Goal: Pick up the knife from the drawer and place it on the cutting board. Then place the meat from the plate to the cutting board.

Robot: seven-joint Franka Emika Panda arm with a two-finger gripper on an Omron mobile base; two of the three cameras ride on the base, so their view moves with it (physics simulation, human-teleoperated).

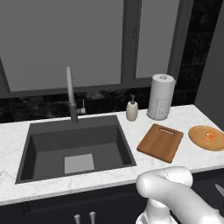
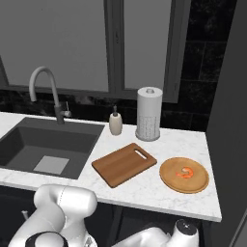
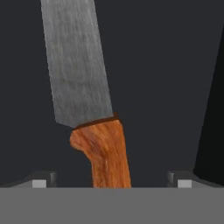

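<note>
Brown-handled knife (image 3: pixel 105 153) is centred between the wide-open fingertips of the gripper (image 3: pixel 111 180); closure on the handle is required next.

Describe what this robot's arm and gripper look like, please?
The arm is smooth, glossy white, built of rounded, tube-like segments with bulging joints, and dark bands show between some segments in the right base view. No cables or markings are visible. The gripper ends in two small dark, blocky fingertips, each with a lighter grey pad face.
</note>
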